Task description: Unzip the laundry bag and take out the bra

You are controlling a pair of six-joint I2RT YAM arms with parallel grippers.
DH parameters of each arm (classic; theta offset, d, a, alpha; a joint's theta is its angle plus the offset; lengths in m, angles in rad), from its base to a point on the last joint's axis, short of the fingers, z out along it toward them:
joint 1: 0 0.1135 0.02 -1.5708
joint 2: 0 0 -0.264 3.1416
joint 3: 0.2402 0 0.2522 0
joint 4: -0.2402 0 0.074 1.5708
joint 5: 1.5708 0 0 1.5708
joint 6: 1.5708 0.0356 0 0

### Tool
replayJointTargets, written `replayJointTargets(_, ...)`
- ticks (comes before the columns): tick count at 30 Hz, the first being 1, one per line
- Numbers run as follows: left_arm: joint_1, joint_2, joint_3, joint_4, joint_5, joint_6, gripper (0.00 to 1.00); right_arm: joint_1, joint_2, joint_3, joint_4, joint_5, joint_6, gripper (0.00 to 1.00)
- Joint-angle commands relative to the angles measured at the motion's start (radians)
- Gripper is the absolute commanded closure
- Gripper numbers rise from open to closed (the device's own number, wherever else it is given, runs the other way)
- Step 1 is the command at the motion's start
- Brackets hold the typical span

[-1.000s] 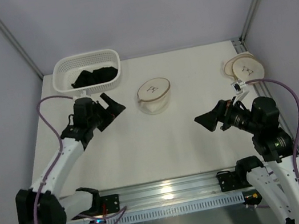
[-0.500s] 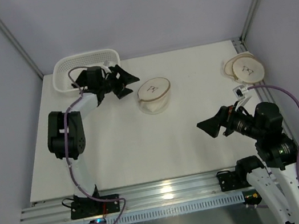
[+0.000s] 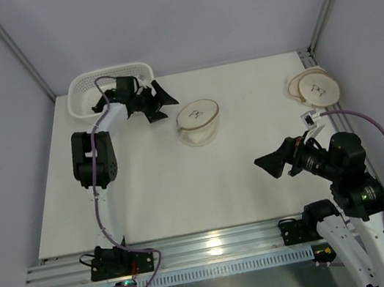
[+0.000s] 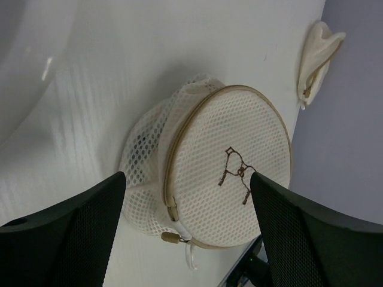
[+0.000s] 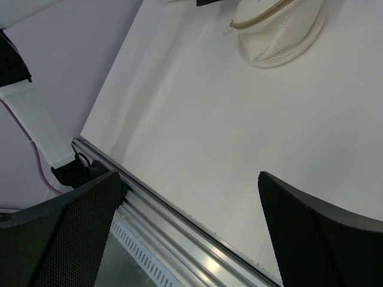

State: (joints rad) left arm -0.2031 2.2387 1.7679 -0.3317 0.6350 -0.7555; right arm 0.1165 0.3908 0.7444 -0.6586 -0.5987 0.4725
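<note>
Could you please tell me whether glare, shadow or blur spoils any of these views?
Top external: sharp, with one bright glint on the front rail. Left wrist: the laundry bag shows crisp mesh, softly lit. Right wrist: evenly lit, a glint along the rail, nothing blurred.

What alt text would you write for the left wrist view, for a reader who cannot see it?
A round cream mesh laundry bag, brown-trimmed and zipped shut, lies on a white table between the fingers of the open left gripper. Another cream pouch lies behind.
</note>
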Motion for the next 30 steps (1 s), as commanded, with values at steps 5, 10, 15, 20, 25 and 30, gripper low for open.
replayJointTargets(5, -0.067, 0.128, 0.120, -0.093, 0.144, 0.019, 0.15, 0.002, -0.017, 0.032, -0.004, 0.013, 0.015, 0.01)
replayJointTargets(10, -0.093, 0.174, 0.180, -0.234, 0.117, 0.067, 0.16, 0.000, -0.018, 0.041, -0.018, 0.022, 0.014, 0.01)
replayJointTargets(15, -0.094, 0.174, 0.186, -0.355, 0.054, 0.140, 0.21, 0.002, -0.026, 0.033, -0.016, 0.025, 0.018, 0.01)
replayJointTargets(20, -0.096, 0.134, 0.099, -0.235, 0.135, 0.096, 0.34, 0.002, -0.035, 0.021, -0.009, 0.025, 0.031, 0.01)
replayJointTargets(25, -0.104, 0.061, 0.042, -0.224, 0.111, 0.081, 0.30, 0.002, -0.041, 0.018, -0.010, 0.025, 0.034, 0.00)
replayJointTargets(30, -0.104, -0.019, -0.019, -0.205, 0.062, 0.061, 0.26, 0.002, -0.043, 0.018, -0.010, 0.022, 0.035, 0.00)
